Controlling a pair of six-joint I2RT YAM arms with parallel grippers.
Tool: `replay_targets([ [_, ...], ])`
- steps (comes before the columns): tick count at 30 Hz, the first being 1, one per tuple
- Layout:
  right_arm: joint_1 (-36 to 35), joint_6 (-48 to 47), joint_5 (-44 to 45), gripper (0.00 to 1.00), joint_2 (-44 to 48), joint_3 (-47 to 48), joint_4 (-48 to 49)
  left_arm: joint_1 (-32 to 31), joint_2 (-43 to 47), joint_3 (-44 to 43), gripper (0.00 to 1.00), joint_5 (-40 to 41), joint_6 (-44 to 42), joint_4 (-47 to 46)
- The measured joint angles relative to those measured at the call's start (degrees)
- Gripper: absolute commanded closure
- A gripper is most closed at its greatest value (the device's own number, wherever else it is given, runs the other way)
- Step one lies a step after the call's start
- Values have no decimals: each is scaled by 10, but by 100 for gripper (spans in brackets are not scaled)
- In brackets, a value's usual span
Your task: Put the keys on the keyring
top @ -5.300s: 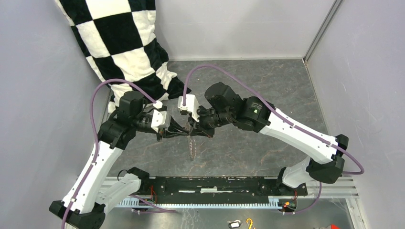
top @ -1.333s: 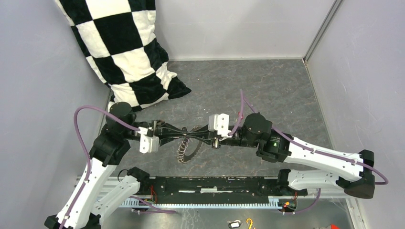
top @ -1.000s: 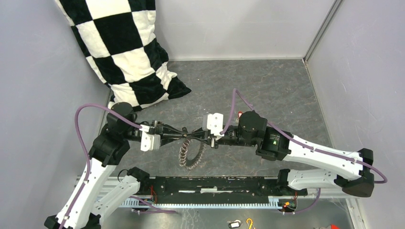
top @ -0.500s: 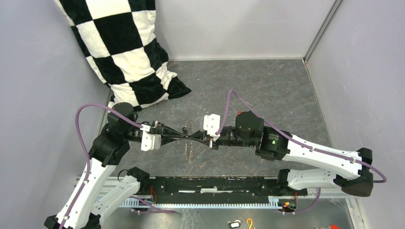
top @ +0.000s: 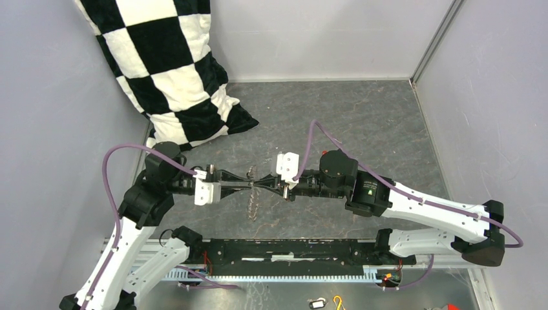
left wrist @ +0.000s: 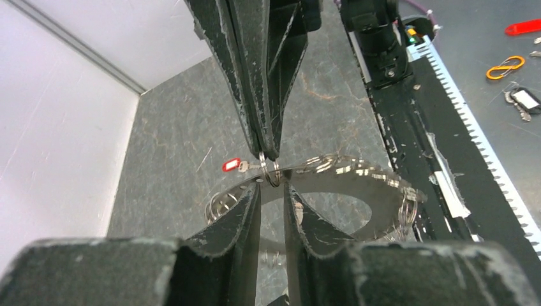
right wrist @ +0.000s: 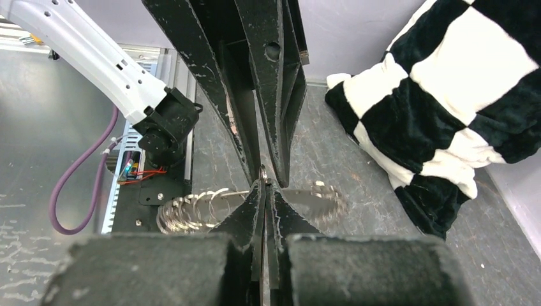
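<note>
The keyring (top: 252, 205) hangs edge-on under the spot where both grippers meet above the table. In the left wrist view it is a dark hoop (left wrist: 357, 182) hung with small silver rings. My right gripper (right wrist: 265, 185) is shut on its rim, pinching it at a small ring. My left gripper (left wrist: 274, 186) faces it tip to tip, its fingers apart, with bare floor showing through the gap. A red-headed key (left wrist: 231, 166) shows just left of the tips and seems to lie on the floor beyond.
A black-and-white checked pillow (top: 174, 71) leans in the far left corner. Grey walls close in both sides. The black rail (top: 291, 248) runs along the near edge. Past it lie a yellow hook (top: 337, 301) and a white-faced tag (top: 316, 303).
The keyring has swung from showing its broad face to hanging edge-on. My left fingers have parted and drawn back slightly to the left. The right gripper stays shut on the rim.
</note>
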State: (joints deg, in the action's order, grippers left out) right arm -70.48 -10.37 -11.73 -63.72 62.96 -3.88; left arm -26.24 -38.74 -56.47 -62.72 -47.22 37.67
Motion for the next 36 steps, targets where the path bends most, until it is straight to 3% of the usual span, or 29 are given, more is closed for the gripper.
replay_targets([
  [8, 1, 0, -2, 99, 0, 0, 4, 0, -12, 0, 74, 38, 29, -8],
  [18, 1, 1, -2, 99, 0, 0, 4, 0, -24, -19, 76, 10, 79, -4],
  [29, 0, 1, 3, 99, 0, 0, 5, 0, -41, -45, 72, 8, -15, 128],
  [36, 0, 5, 3, 99, 0, 0, 5, 0, -38, -41, 71, 15, -23, 112],
])
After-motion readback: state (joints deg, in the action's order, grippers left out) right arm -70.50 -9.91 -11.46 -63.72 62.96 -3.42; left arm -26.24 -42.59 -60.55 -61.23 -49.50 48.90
